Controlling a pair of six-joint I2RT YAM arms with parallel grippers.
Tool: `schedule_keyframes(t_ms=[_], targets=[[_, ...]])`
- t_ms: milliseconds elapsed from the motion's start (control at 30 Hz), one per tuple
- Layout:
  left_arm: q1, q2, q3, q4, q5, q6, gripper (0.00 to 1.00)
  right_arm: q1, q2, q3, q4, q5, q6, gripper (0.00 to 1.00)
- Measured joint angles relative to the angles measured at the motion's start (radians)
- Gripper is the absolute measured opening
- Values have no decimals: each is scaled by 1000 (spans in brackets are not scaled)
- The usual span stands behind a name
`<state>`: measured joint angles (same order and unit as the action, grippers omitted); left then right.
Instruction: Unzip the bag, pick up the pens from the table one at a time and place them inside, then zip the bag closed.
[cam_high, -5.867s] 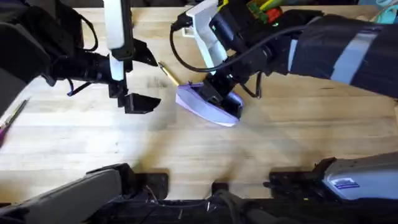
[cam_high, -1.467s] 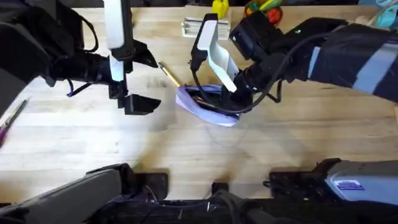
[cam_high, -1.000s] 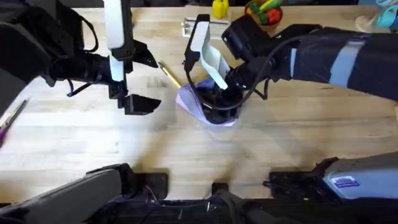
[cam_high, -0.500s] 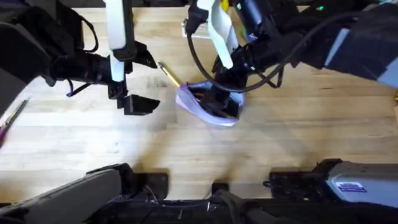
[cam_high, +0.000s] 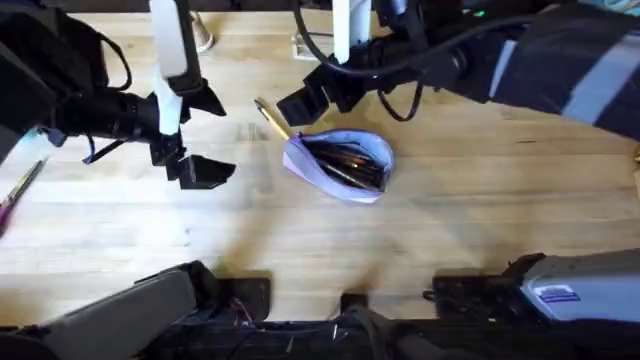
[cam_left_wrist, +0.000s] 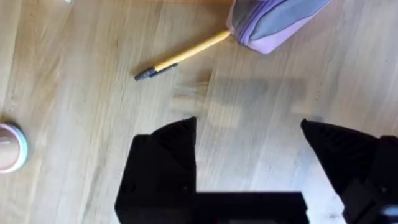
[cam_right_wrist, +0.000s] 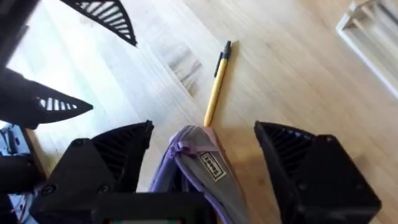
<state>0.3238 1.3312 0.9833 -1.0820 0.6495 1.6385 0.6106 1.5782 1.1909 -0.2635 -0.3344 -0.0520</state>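
Since half a second ago, we see the right arm has lifted off the pouch and pulled back toward the far side, and the left arm has shifted a little to the left.

Nearest us among the task's things, the soft lavender-purple pencil pouch (cam_high: 338, 166) lies near the middle of the light-wood plank worktop (cam_high: 330, 245), its zipper mouth gaping open. Inside it we can make out a dark grey metallic pen (cam_high: 345, 165) lying along its length. To the left of the pouch and well apart from it, the left tool (cam_high: 192, 152) hangs above the worktop with its black fingers spread wide and nothing between them; the left wrist view shows bare wood between them.

Just beyond the pouch's left end, a slim tan-yellow pen with a dark tip (cam_high: 270, 119) rests on the worktop, slanting away to the far left, its near end touching or nearly touching the pouch. The right wrist view shows the same pen (cam_right_wrist: 216, 84) running out from the pouch's end.

Farther still, the right tool (cam_high: 320, 98) hovers above the worktop, just beyond the pouch's left end and beside the yellow pen, fingers wide apart and empty.

At the far edge we see some white sticks (cam_high: 312, 45).
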Motion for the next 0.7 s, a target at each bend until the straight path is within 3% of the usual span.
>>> schedule_keyframes(t_ms=[133,267,500,700], targets=[[65,0,0,-28,-3,0,993,0,90,32,-39,0,64,997],[103,0,0,-50,-8,0,993,7,201,168,-175,31,90,997],[112,0,0,-60,-11,0,993,94,391,410,-221,165,54,997],[112,0,0,-62,-11,0,994,164,529,411,-204,240,24,997]])
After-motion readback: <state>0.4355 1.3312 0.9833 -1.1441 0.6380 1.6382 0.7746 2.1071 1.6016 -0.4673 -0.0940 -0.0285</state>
